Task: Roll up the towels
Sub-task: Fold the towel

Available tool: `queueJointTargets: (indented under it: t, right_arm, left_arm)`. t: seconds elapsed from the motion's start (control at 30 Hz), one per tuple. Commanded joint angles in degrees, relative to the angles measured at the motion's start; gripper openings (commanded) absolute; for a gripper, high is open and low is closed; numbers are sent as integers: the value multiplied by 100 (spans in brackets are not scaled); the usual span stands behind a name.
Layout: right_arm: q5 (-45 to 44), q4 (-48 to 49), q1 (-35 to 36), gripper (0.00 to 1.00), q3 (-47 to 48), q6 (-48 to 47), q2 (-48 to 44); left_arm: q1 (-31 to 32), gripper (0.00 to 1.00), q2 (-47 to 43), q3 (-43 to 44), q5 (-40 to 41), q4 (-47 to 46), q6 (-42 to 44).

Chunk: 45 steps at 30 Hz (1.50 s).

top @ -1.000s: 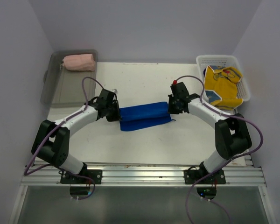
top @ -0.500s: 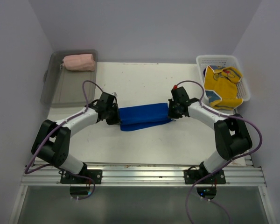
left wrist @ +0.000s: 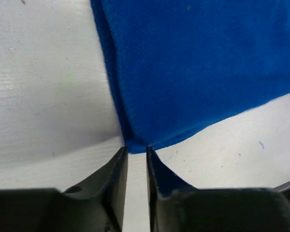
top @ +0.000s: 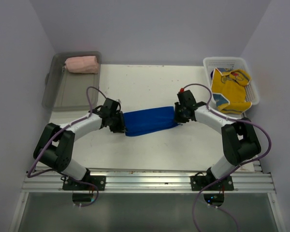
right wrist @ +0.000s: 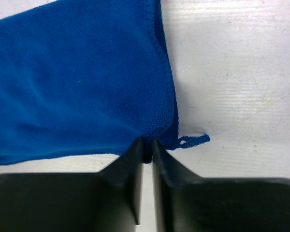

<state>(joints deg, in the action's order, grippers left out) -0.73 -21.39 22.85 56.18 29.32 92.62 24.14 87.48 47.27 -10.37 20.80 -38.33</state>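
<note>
Lying folded on the table (top: 150, 87), the blue towel (top: 149, 122) is looking soft, light, floppy, best pinched at corners. Left gripper (left wrist: 135, 150) is sitting slightly parted, released, at its left corner; right gripper (right wrist: 148, 141) is touching its right hem, and I cannot tell whether it is pinching.

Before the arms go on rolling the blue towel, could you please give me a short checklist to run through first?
1. The blue towel lies as a long strip on the table: ok.
2. The left gripper is clear of the cloth: ok. Its jaws are slightly apart and the corner lies just ahead of the tips.
3. The right gripper has let go: cannot tell. The gap is narrow and the hem sits right at the tips.
4. The pink towel is rolled and in the tray: ok.
5. The yellow towel is rolled: not ok. It lies crumpled in the basket.
</note>
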Motion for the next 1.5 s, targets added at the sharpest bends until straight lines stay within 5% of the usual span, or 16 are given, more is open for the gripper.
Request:
queueJointTargets:
  t: [0.0,0.13,0.2,0.37,0.47,0.53,0.57,0.67,0.9,1.23,1.47]
  right_arm:
    - [-287,47,-62,25,42,3,11]
    - [-410,-172,-53,47,103,-23,-261]
    - [-673,-278,-44,56,191,-75,-445]
    - [-955,-384,52,59,498,-146,-447]
    - [-938,-393,140,46,858,-181,-43]
    - [-815,-366,141,27,1043,-207,385]
    - [-771,-392,141,21,1270,-234,528]
    - [-805,-471,141,8,1631,-348,1055]
    - [-885,-604,123,4,1870,-682,1557]
    - [-377,-60,149,0,299,-103,900]
    - [-656,47,1263,0,-1117,1118,-303]
  left_arm:
    - [-15,28,102,63,123,152,27]
    - [-15,53,-47,308,385,442,19]
    - [-15,54,-248,388,518,635,-95]
    - [20,52,-627,625,853,487,-193]
    - [38,34,-250,1047,791,469,-79]
    - [73,6,-13,1275,721,452,-52]
    - [82,0,214,1302,642,417,-78]
    - [82,0,523,1172,142,22,-140]
    - [82,0,999,749,-70,-304,-193]
    - [73,0,1332,1038,448,258,246]
    - [38,0,1509,1478,809,583,510]
